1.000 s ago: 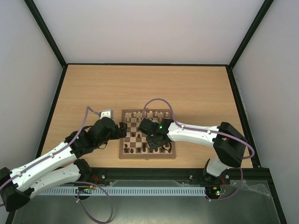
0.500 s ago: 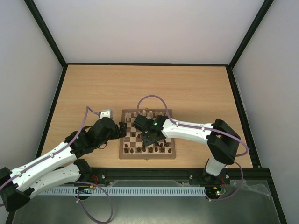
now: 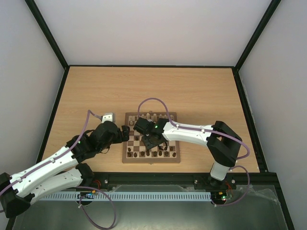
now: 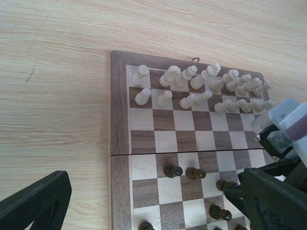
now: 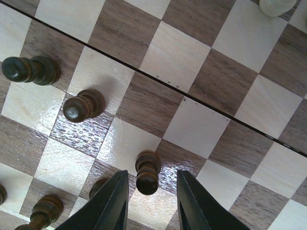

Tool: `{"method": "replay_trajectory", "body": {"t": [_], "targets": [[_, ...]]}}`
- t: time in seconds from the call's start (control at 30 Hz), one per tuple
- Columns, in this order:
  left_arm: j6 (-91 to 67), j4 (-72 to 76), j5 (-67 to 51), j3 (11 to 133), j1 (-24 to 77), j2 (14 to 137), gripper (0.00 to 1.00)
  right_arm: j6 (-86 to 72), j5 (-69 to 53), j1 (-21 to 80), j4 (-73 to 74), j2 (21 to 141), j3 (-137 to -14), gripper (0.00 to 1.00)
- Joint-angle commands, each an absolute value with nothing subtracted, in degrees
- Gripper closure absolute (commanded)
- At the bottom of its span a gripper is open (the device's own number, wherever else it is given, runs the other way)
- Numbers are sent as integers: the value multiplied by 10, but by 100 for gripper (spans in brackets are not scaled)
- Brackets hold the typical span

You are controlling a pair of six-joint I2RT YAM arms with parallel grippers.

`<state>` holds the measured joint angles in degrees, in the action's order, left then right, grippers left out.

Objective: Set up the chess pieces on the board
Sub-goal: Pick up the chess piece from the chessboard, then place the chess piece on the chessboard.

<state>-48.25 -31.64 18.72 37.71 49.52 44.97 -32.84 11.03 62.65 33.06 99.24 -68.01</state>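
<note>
My right hand hangs low over the board, its two black fingers parted and released. One dark piece stands upright in the gap between the tips. A sliver of board shows on either side of it, so my fingers are close beside it but not pressed against it. That piece is on the same side of the seam as the other dark pieces. In the right wrist view two of them stand off to its left on separate squares, and more sit near the lower left corner, one partly hidden behind my finger. From above, this hand is over the near half of the board, left of its middle. My left hand hovers at the board's left border, fingers spread wide and released, clamped on none of the pieces. Through its camera I look along the board. The pale pieces are ranged in two rows along the far edge. The dark ones are scattered loosely over the near half rather than lined up, and those towards the right are partly covered by my own finger and by my other arm reaching in. The board lies flat on the pale wood-grain surface, in the near middle of it, just ahead of my two bases.
</note>
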Motion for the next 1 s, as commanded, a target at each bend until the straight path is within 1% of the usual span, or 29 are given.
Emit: {"method": "replay_trajectory", "body": {"t": [0.0, 0.03, 0.07, 0.17, 0.3, 0.63, 0.97], "targets": [[-485, -323, 198, 370, 492, 444, 1, -321, 119, 624, 340, 1005, -693, 72], [-485, -322, 198, 370, 492, 444, 1, -320, 118, 624, 339, 1006, -692, 74], [-484, -322, 197, 370, 493, 444, 1, -320, 116, 622, 337, 1006, -692, 78], [-484, -323, 198, 370, 492, 445, 0, -320, 114, 622, 337, 1007, -691, 84], [-484, -322, 198, 370, 492, 445, 1, -322, 110, 622, 343, 995, -690, 88], [-483, -320, 198, 370, 492, 449, 1, -335, 102, 635, 372, 946, -667, 88], [-482, -316, 198, 371, 493, 459, 1, -342, 90, 638, 376, 939, -638, 88]]}}
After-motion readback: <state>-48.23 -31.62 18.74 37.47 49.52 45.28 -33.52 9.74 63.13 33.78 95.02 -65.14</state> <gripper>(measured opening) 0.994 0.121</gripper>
